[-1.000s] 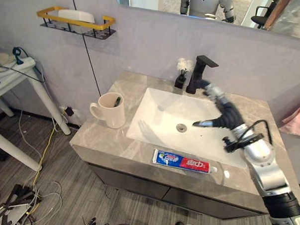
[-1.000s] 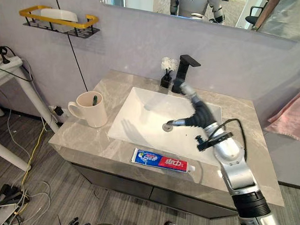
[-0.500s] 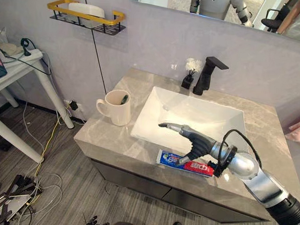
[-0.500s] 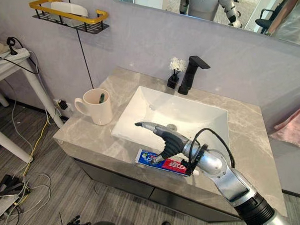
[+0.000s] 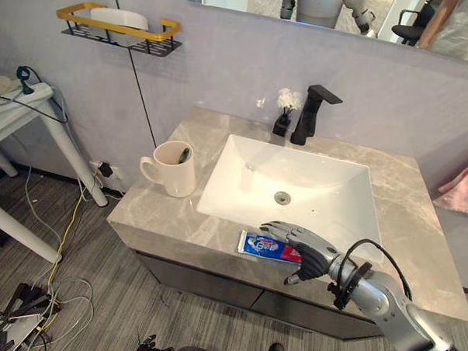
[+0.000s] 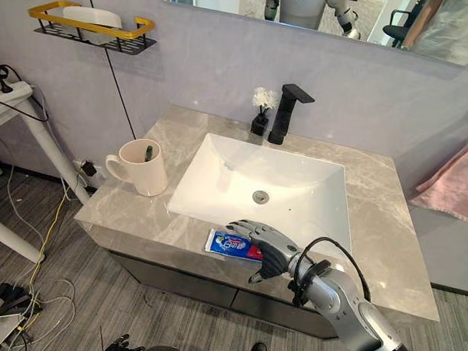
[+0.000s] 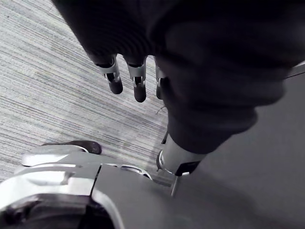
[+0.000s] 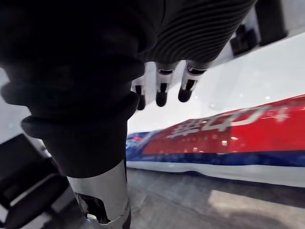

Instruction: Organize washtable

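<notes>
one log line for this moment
right hand: open, over toothpaste, no grip | toothpaste: flat on counter front edge | left hand: open, idle above floor | mug: left of sink

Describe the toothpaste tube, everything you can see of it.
The toothpaste tube looks flattened and glossy, blue at its left end, red towards the right, with a white strip along one edge. It lies flat on the grey stone-look counter, along the front edge, just in front of the sink. The right hand hovers open over its right end and hides that end; no finger is curled round it.
</notes>
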Available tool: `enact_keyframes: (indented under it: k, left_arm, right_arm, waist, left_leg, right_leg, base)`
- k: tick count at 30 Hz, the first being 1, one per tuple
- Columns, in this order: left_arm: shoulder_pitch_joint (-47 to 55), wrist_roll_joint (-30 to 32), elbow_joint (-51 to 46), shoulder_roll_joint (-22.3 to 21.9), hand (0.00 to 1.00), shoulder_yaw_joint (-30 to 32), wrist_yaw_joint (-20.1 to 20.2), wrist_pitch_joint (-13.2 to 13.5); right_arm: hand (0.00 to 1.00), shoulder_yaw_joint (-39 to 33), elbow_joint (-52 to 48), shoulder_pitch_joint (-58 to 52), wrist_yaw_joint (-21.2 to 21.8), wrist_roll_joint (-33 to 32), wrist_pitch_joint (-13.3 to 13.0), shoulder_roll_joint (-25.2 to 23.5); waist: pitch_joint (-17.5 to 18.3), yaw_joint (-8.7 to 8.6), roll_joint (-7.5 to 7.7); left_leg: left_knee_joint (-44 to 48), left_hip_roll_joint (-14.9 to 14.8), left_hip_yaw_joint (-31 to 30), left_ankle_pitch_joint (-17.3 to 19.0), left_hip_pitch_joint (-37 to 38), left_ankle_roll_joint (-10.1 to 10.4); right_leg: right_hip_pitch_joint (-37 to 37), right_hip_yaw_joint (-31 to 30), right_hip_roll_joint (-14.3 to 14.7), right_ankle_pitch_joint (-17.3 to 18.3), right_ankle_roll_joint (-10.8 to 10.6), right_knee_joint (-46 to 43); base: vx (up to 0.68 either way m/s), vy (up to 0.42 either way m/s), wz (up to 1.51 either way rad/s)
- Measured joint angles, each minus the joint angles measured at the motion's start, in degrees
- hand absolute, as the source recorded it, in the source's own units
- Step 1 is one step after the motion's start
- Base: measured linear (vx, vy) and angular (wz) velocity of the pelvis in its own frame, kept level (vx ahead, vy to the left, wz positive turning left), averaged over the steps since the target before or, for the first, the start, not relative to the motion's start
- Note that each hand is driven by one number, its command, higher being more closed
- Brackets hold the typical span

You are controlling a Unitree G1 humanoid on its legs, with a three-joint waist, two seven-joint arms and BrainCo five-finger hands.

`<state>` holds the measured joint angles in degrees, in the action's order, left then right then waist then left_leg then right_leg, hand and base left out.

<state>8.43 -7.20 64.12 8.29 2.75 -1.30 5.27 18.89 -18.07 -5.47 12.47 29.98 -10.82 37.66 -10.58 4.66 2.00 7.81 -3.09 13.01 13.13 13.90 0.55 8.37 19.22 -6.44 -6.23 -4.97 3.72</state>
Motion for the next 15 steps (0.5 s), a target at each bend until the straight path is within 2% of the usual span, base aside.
enact_keyframes:
  k: [2, 8, 15]
  left_arm:
    - [0.0, 0.0, 0.0, 0.1, 0.00, -0.5, 0.0, 0.0]
    - [0.0, 0.0, 0.1, 0.3, 0.00, -1.2, 0.1, -0.5]
    - [0.0, 0.0, 0.0, 0.3, 0.00, -1.1, 0.1, -0.5]
  right_arm:
    - [0.00, -1.2, 0.2, -0.9, -0.3, 2.2, 0.0, -1.7]
    - [0.00, -3.2, 3.3, -1.5, -2.5, 6.1, 0.8, -5.1]
    - [0.00, -4.7, 3.6, -1.6, -2.7, 6.3, 1.4, -7.5]
  waist:
    - [0.0, -0.60, -0.04]
    - [0.0, -0.72, -0.14]
    - [0.0, -0.67, -0.10]
  left_leg:
    - [0.0, 0.0, 0.3, 0.0, 0.0, 0.0]
    - [-0.2, 0.0, 1.5, 0.1, 0.0, 0.1]
    - [-0.7, 0.1, 1.4, 0.0, 0.1, 0.1]
  right_leg:
    - [0.2, -0.3, 0.1, -0.5, 0.1, 0.7]
    - [0.2, -1.4, 0.4, -1.3, 0.3, 1.9]
    - [0.0, -1.4, 0.4, -1.4, 0.2, 1.9]
  base:
    - [-0.04, -0.007, -0.09]
    - [-0.03, -0.003, -0.10]
    - [0.00, 0.000, 0.00]
